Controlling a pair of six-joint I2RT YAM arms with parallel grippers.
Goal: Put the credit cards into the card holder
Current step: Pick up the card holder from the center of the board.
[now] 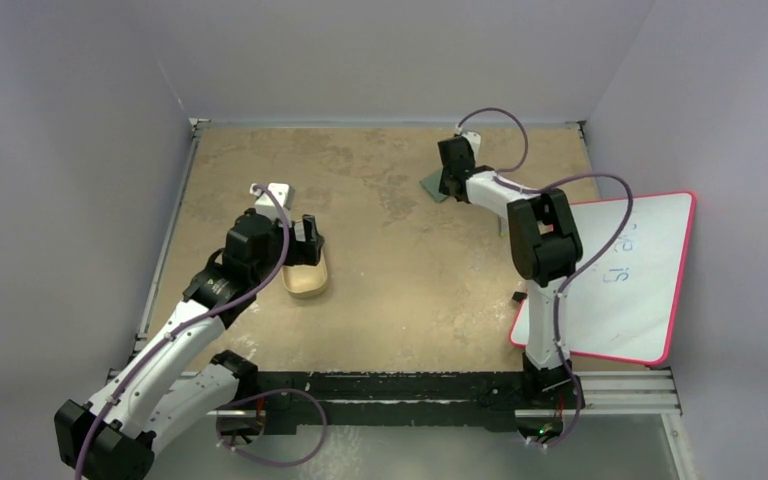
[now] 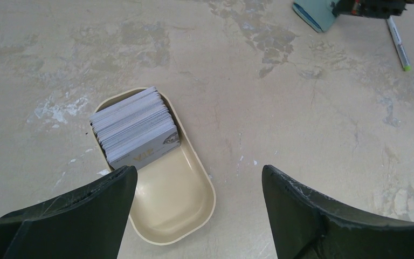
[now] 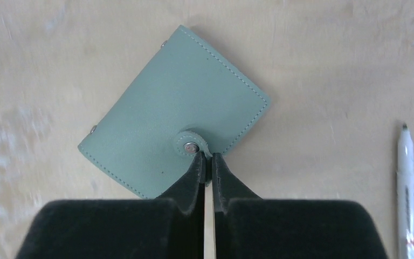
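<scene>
The left hand [image 2: 198,171] hangs over the near end of the tray [image 2: 191,218], wide open, with nothing between its dark fingers [image 2: 86,216]. The tray lies on the left part of the counter [image 1: 400,290]. The cards [image 2: 135,128] sit in its far end as one thick stack, packed edge to edge and leaning. The front card shows a pale grey face with lettering on it. The near half of the tray is bare.

Across the counter, toward the far right, the holder [image 3: 170,132] lies flat and folded shut, turned at an angle, well apart from the tray. Its snap tab is fastened over the cover. The right hand [image 3: 207,157] is down on it, fingers pressed almost together, with only a thin slit between them. The tips pinch at the edge of that snap tab.

A pen [image 3: 407,186] lies on the counter just right of the holder, not touching it. The whiteboard [image 1: 620,290] rests along the right edge of the counter, behind the right arm, with some writing on it.
</scene>
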